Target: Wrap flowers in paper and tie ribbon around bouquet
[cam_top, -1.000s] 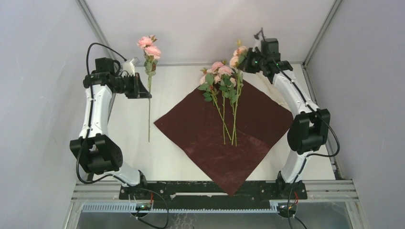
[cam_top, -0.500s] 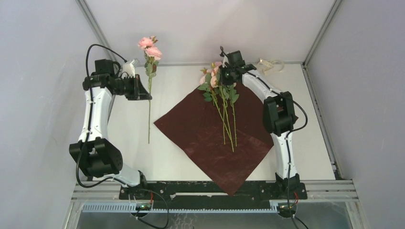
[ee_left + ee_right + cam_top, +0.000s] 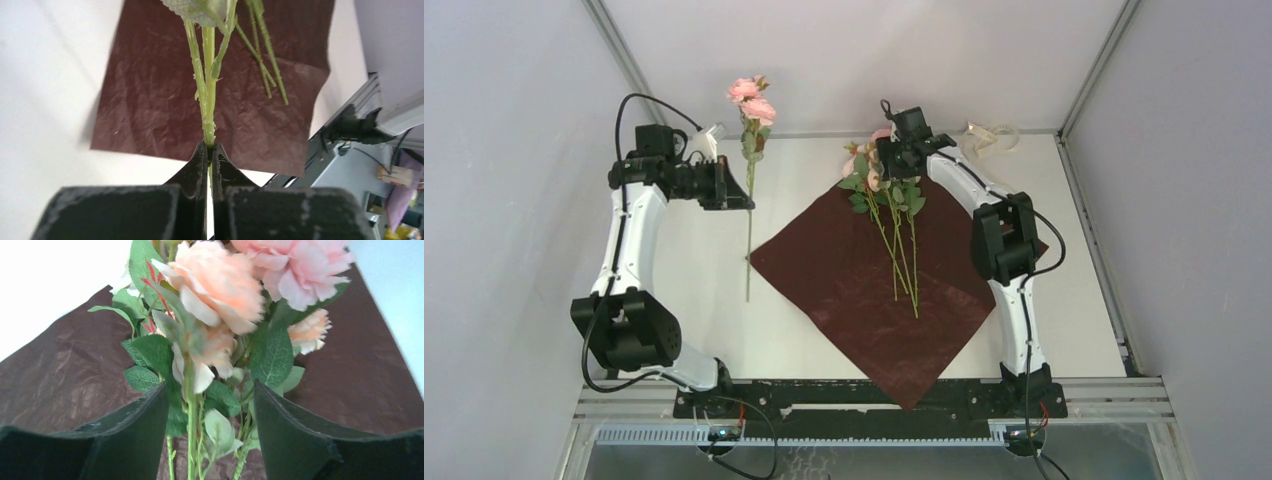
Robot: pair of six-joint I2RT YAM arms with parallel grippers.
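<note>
One flower stem (image 3: 748, 240) with pink blooms (image 3: 753, 99) hangs upright left of the paper, and my left gripper (image 3: 740, 196) is shut on it. In the left wrist view the closed tips (image 3: 210, 149) pinch the green stalk (image 3: 207, 95). The dark red paper (image 3: 874, 300) lies as a diamond on the table. Several flowers (image 3: 894, 225) lie on it, blooms toward the far corner. My right gripper (image 3: 887, 160) hovers open over those blooms. In the right wrist view its fingers (image 3: 150, 410) straddle leaves and stalks (image 3: 190, 405) without pinching them. The cream ribbon (image 3: 990, 134) lies at the back right.
Grey walls and frame rails close in the white table (image 3: 694, 290) on three sides. The paper's near corner (image 3: 913, 398) overhangs the rail where both arm bases are bolted. The right arm's elbow (image 3: 1004, 235) stands above the paper's right corner.
My right gripper has swung left from the back right with a stem, come down on the bunch on the paper and opened. My left arm has shifted slightly right with its stem.
</note>
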